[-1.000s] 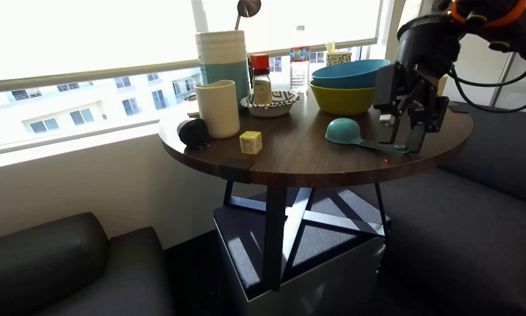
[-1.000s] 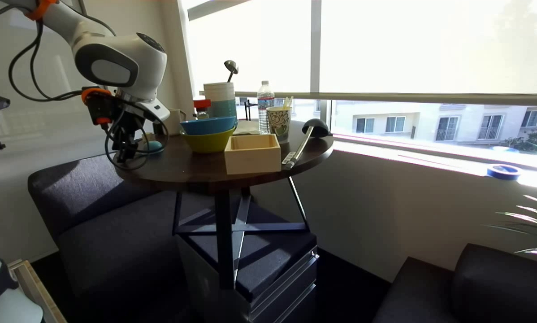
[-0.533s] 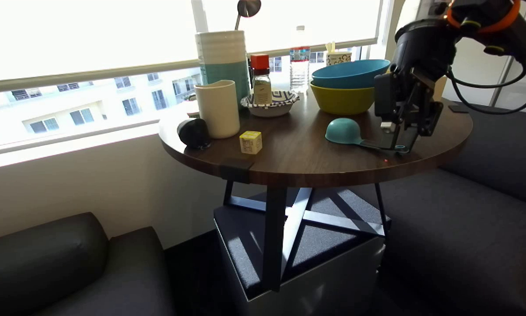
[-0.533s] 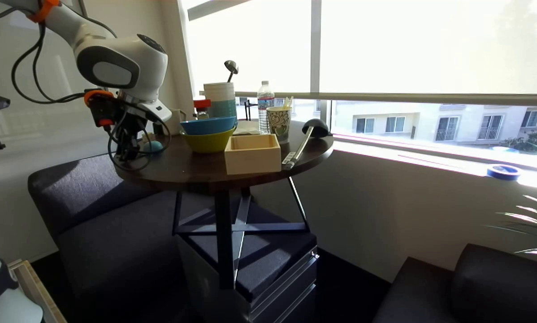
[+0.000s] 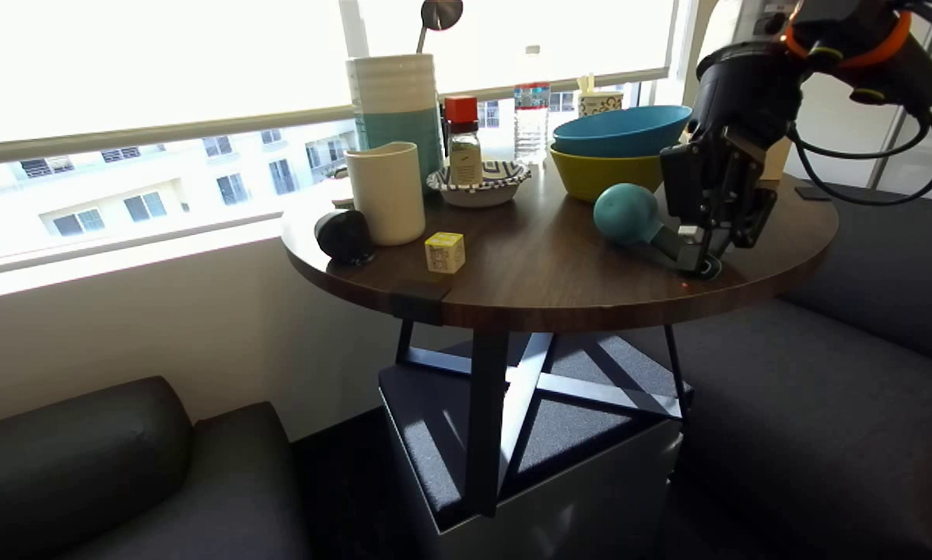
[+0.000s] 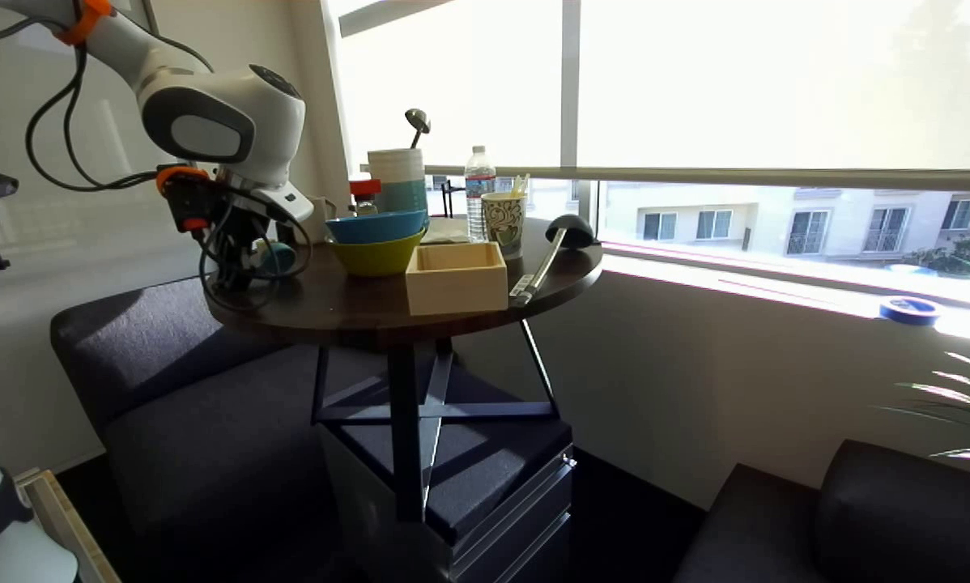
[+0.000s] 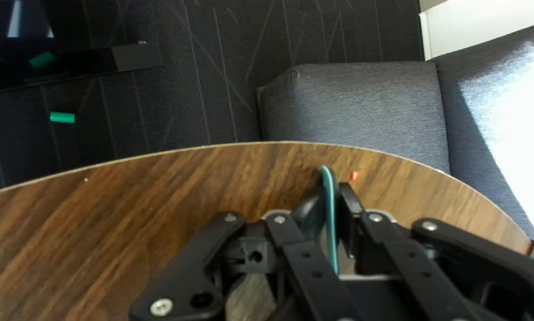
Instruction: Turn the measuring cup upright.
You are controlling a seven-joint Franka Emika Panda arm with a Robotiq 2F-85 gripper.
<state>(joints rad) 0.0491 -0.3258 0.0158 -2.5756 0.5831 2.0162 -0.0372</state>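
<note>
One measuring cup (image 5: 626, 212), dome-up half a second ago, now sits tipped on its side near the yellow bowl (image 5: 606, 171), its handle (image 7: 331, 223) clamped edge-on in the nearly closed pincer (image 7: 330, 203); the turn upright looks begun, not finished.

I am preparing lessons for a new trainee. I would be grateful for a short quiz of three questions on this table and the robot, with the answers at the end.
1. Which part of the measuring cup does the gripper hold?
2. True or false: the blue bowl is stacked on the yellow bowl.
3. Fill the gap: in an exterior view, a ladle lies beside an open ______ box.

Key: 1. the handle; 2. true; 3. wooden.
</note>
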